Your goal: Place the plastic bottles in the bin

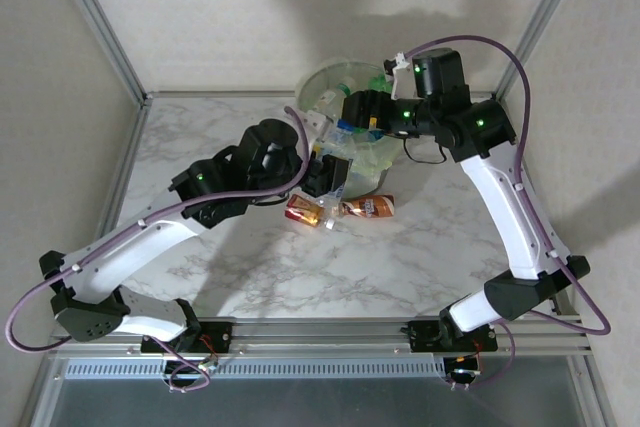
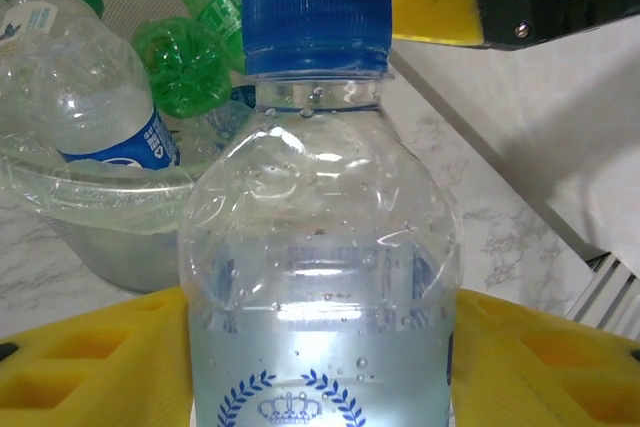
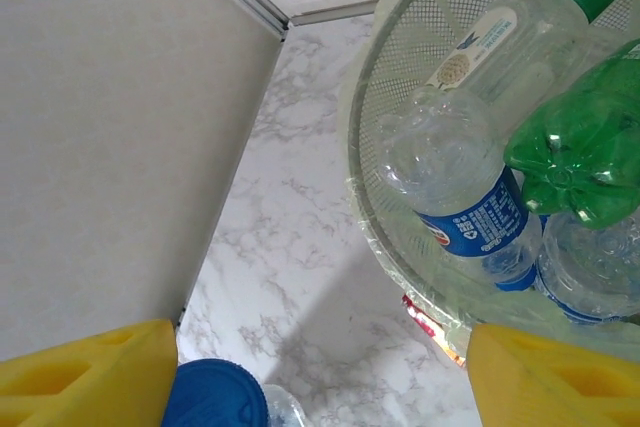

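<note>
Bottles of crushed plastic with orange-brown labels [image 1: 367, 207] lie just before the round translucent pale-green bin [image 1: 318, 77], seen overhead. Left wrist: left gripper [image 2: 320, 357] clamps a clear blue-capped bottle [image 2: 318, 197] over the bin; probably light, thin-walled, slippery, best gripped mid-body. Right wrist: right gripper [image 3: 320, 377] gapes empty near its rim.

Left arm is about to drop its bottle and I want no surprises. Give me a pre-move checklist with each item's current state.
1. Left hand gripping the blue-capped bottle: ok, it sits between both yellow fingers.
2. Bottle above the bin: ok, its cap is inside the rim.
3. Right hand empty: ok, open.
4. Clearance between the hands: cannot tell, they are close together by the rim.
5. Table cleared: not ok, a red-label bottle and an orange-brown-label bottle lie beside the bin.
</note>
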